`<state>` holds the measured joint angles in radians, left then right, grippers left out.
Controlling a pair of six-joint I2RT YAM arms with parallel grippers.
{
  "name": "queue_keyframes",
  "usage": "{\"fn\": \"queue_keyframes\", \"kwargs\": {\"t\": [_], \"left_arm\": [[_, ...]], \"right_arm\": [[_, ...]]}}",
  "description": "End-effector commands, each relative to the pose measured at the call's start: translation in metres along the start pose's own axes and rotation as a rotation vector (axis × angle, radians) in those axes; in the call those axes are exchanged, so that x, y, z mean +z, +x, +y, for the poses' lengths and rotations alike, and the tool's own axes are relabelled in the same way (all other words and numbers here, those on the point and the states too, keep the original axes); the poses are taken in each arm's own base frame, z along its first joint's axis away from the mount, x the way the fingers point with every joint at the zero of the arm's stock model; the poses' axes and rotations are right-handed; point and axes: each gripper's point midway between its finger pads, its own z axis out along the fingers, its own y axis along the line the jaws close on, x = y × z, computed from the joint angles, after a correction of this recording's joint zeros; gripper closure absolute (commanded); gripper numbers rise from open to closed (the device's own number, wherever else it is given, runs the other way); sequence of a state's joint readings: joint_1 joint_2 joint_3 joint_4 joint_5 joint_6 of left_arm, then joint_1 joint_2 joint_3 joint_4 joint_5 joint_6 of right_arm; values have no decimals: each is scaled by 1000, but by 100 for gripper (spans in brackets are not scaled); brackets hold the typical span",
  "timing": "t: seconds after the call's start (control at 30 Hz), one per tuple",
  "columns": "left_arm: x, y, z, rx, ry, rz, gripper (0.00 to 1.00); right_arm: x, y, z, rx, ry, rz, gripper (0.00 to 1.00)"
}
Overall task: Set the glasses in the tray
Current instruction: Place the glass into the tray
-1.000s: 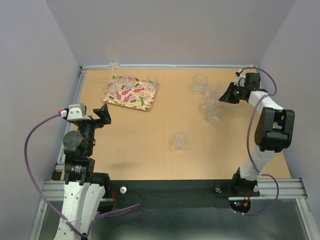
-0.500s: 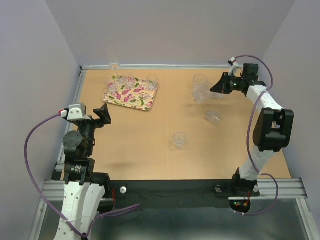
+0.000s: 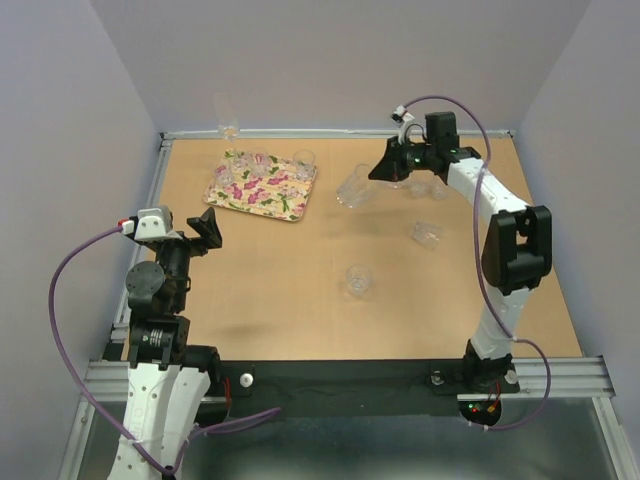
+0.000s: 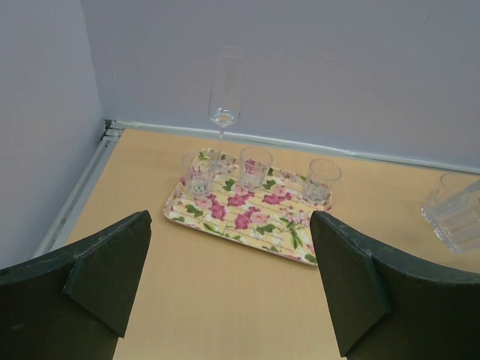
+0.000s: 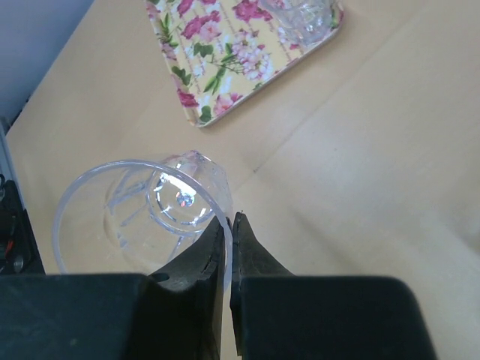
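The flowered tray (image 3: 268, 195) lies at the back left with three clear glasses (image 3: 262, 164) standing along its far side. My right gripper (image 3: 383, 171) is shut on the rim of a wide clear glass (image 3: 355, 187), which hangs tilted above the table just right of the tray. In the right wrist view the right gripper (image 5: 229, 219) pinches that glass (image 5: 135, 221) by its wall, with the tray (image 5: 217, 52) ahead. My left gripper (image 3: 206, 229) stands open and holds nothing, and in its own view the left gripper (image 4: 229, 251) faces the tray (image 4: 251, 221).
A small glass (image 3: 358, 280) stands mid-table. Another glass (image 3: 427, 233) lies on its side at the right, and more glassware (image 3: 428, 187) sits under the right forearm. A tall flute (image 3: 228, 116) stands on the back left part of the tray.
The right arm has swung left from the back right corner toward the tray, carrying the wide glass. The left arm has not moved.
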<state>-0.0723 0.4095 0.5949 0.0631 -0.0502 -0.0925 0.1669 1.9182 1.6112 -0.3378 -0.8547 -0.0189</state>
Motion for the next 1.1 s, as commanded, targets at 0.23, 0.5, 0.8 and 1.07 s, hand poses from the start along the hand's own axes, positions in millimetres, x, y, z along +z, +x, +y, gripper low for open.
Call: {"fn": "queue_keyframes", "kwargs": {"t": [0.23, 0.5, 0.8, 1.07], "left_arm": [[4, -4, 1, 17, -7, -30, 2], [6, -1, 3, 18, -14, -22, 2], [8, 0, 4, 22, -18, -16, 2], [8, 0, 4, 20, -20, -15, 2]], "right_arm": [[54, -41, 33, -93, -33, -30, 100], [88, -54, 50, -117, -31, -40, 100], [113, -57, 50, -87, 15, -46, 99], [130, -60, 54, -49, 75, -63, 99]]}}
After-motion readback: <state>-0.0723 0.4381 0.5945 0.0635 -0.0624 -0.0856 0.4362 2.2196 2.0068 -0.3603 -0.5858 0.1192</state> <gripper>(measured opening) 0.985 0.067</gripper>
